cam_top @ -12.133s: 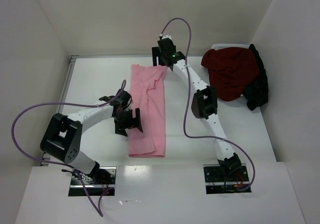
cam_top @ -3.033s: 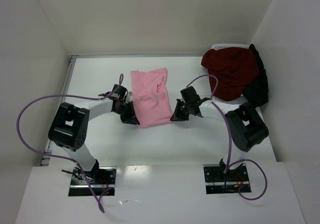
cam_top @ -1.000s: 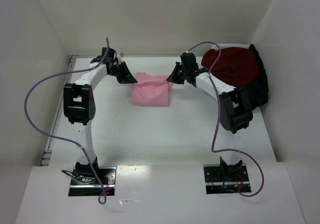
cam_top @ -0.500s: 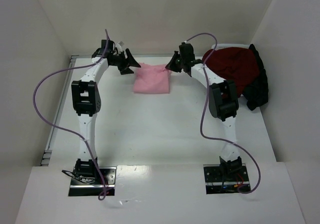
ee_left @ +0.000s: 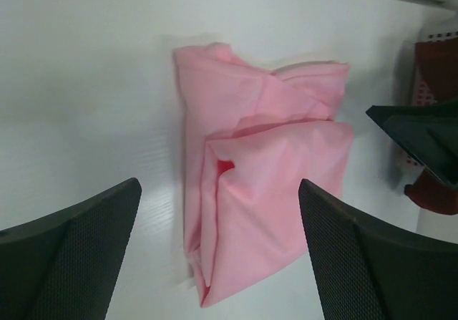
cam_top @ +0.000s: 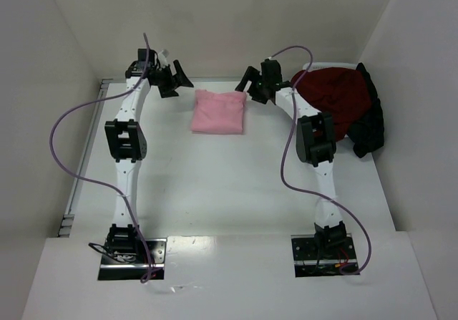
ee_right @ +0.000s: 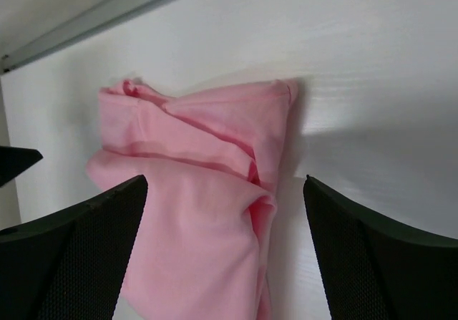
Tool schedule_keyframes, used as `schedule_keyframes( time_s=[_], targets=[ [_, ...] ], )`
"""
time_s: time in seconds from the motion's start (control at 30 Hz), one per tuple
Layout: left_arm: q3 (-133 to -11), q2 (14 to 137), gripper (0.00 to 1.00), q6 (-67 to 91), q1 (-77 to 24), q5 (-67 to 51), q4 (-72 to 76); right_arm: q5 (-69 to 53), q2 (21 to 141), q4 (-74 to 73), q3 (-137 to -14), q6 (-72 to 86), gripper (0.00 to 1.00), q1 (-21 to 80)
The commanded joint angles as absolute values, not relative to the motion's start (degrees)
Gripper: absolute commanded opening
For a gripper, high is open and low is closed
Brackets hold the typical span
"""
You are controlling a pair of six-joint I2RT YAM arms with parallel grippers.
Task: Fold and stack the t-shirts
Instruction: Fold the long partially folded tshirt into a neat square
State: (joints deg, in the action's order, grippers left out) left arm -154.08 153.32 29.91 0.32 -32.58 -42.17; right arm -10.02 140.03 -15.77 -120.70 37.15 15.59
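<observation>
We are still folding the light pink t-shirt. It lies as a small folded square on the white bench, near the far edge, between our two tools. Our left tool is wide open and holds nothing. It sits just beside the shirt's left side, not touching it. Our right tool is wide open too, with nothing in it, just beside the shirt's far right corner. Both arms reach a long way out, almost straight, to the back of the bench. The fold looks a bit lumpy. We think the pink shirt is not done yet, so the next job is not the dark red t-shirt, heaped on the right with the black t-shirt beside it. Both arms need to move in to the sides of the pink one and pinch it.
</observation>
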Motion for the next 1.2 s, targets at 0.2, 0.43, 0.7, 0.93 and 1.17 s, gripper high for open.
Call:
schedule_keyframes(
  time_s=[0.2,0.43,0.7,0.93,1.17],
  targets=[
    [-129.16,135.39,0.98,20.39,-3.25,-26.81,-39.13,-13.10,130.54,-13.55,-106.03,33.14,0.95,16.87],
    [-106.18,127.35,0.97,22.59,-3.86,-30.94,-29.53,-15.02,125.86,-9.32,-95.63,33.13,0.95,19.94],
    [-98.36,125.68,0.87,23.64,-5.01,-30.94,-25.41,-15.12,124.72,-6.77,-92.20,33.66,0.77,22.58],
    [-97.73,126.82,0.57,23.64,-7.38,-30.94,-24.79,-15.12,124.64,-6.24,-90.44,34.72,0.41,22.59],
    [-96.42,126.22,0.18,23.64,-8.09,-29.89,-26.02,-14.59,120.77,-5.62,-85.53,34.72,0.11,22.59]
  ],
)
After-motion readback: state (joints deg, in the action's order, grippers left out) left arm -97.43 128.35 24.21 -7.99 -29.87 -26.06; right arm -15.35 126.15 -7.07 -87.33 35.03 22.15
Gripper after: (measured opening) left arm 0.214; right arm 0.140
